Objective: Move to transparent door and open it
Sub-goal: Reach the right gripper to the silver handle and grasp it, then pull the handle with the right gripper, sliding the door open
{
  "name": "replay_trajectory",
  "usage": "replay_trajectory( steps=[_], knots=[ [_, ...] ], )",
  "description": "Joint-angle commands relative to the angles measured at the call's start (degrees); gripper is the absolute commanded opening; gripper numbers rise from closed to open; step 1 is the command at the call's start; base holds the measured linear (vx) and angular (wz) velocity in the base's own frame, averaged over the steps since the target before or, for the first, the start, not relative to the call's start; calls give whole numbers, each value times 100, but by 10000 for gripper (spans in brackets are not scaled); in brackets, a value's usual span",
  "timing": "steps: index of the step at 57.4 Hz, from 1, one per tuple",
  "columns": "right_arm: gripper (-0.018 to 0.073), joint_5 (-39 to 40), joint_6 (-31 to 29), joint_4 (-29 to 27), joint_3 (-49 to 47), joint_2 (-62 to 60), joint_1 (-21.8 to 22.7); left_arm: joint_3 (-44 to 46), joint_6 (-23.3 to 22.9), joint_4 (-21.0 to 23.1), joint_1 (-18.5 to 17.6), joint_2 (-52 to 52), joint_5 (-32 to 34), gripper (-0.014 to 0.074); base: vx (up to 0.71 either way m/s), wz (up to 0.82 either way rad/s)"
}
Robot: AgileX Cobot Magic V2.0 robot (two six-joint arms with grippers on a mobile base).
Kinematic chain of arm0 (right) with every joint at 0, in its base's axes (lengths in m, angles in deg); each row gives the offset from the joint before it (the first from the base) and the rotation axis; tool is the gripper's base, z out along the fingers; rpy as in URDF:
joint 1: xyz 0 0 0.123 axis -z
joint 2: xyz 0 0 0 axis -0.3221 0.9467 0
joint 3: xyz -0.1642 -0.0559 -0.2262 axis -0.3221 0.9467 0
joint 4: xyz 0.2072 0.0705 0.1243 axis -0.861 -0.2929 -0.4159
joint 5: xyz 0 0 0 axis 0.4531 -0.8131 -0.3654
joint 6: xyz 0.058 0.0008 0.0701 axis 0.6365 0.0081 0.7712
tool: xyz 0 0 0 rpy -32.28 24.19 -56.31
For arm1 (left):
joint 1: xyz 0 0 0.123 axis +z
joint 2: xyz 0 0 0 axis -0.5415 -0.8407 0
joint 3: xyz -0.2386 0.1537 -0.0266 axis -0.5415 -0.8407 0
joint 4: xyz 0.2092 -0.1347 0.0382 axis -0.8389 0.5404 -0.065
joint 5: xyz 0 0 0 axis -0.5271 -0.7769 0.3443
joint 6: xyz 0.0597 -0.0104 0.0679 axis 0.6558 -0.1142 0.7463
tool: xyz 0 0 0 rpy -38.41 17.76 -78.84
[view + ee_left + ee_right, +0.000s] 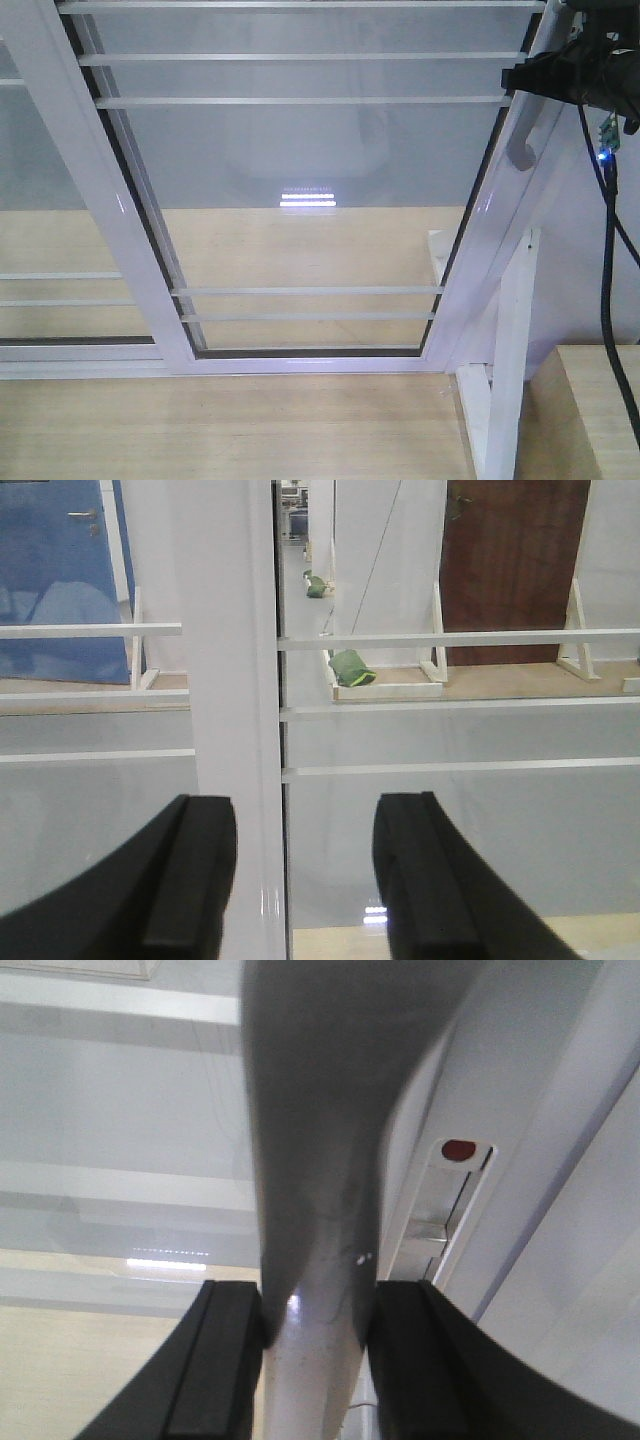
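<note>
Right tool point(318, 1360) clenched around the grey handle point(320, 1160) of the transparent door point(300, 190), which stands directly ahead of it; left tool point(310, 880) spread, gripping nothing, facing a white frame post point(230, 680)

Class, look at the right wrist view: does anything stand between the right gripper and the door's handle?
Nothing visible does. The right gripper has the grey handle between its pads. Both touch the handle's sides, with no object or gap in between.
</note>
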Motion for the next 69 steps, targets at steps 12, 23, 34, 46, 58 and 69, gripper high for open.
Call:
replay_trajectory(
  steps=[12, 23, 34, 46, 58, 69],
  knots=[
    [342, 332, -165, 10, -217, -278, -82, 201, -58, 11, -23, -3, 468, 451, 0, 0],
    [338, 633, -177, 14, -222, -209, -82, 201, -58, 11, -23, -3, 468, 451, 0, 0],
    [312, 437, -214, 24, -222, -105, -286, 201, -58, 11, -23, -3, 468, 451, 0, 0],
    [302, 715, -488, 208, -222, 57, -843, 201, -58, 11, -23, -3, 468, 451, 0, 0],
    [302, 918, -402, 281, -222, 218, -1158, 201, -58, 11, -23, -3, 468, 451, 0, -1],
    [302, 958, -263, 281, -222, 235, -1262, 201, -58, 11, -23, -3, 468, 451, 0, 0]
  ],
)
